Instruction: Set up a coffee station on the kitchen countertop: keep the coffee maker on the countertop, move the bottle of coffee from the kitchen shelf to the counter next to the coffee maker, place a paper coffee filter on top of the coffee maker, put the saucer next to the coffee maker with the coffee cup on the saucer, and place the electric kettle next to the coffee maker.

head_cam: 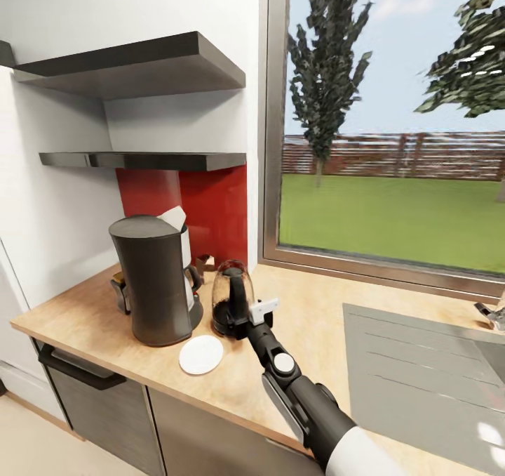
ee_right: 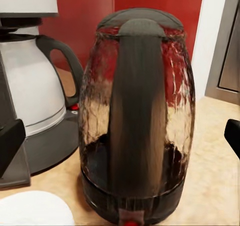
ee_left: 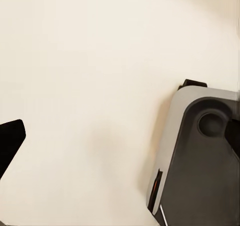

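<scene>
The dark grey coffee maker [head_cam: 154,283] stands on the light wood countertop [head_cam: 315,321], and the white paper coffee filter [head_cam: 174,217] pokes up at its top rear edge. The glass electric kettle [head_cam: 230,295] sits just right of it, and the white saucer [head_cam: 200,354] lies bare in front of both. My right gripper [head_cam: 247,316] is at the kettle's handle side. In the right wrist view the gripper [ee_right: 120,141] is open, with the kettle [ee_right: 137,116] filling the gap ahead. What looks like the bottle of coffee [head_cam: 118,288] peeks from behind the maker's left side. The coffee cup is out of view.
Two black wall shelves hang above: the thin lower one [head_cam: 144,160] and a thicker one [head_cam: 133,65]. A small brown object [head_cam: 205,260] rests against the red backsplash. The steel sink [head_cam: 435,371] lies to the right. My left gripper [ee_left: 120,136] hangs over pale floor beside the robot base [ee_left: 195,161].
</scene>
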